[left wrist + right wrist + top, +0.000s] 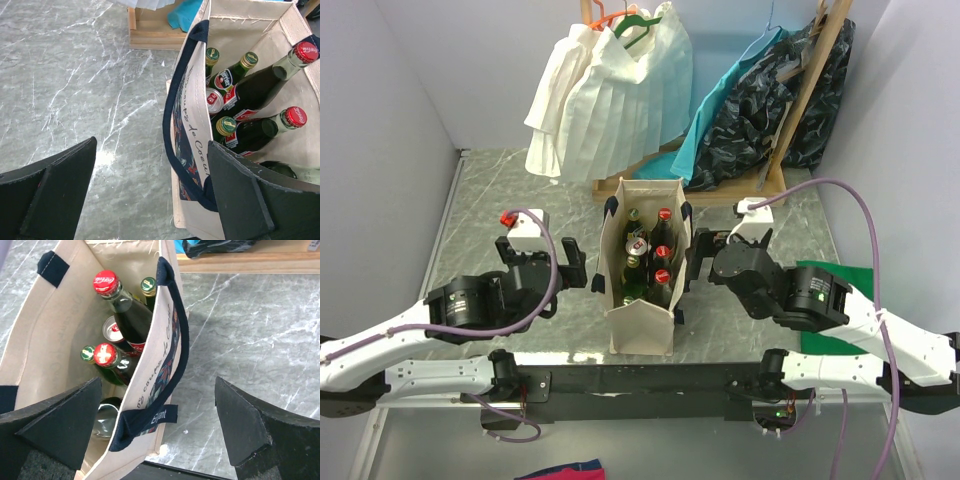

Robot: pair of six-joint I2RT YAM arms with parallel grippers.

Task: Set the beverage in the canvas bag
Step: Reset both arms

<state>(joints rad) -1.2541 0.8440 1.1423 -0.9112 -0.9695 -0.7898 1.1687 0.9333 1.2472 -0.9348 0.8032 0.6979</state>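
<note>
Canvas bag (642,325): upright between both grippers, mouth open.
Left gripper (150,145): jaws apart, empty, outside the bag, beside one side wall.
Right gripper (157,382): apart, empty, outside the bag, beside the opposite wall.
Glass bottles (255,90): inside bag.
Progress: drinks appear loaded; likely only withdrawal remains.

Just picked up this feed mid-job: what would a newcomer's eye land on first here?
The cream canvas bag stands mid-table, already packed with red-capped bottles. The arms flank it: the left gripper and the right gripper are both open, each outside the bag, beside one side wall. Behind it hangs a white pleated garment.
</note>
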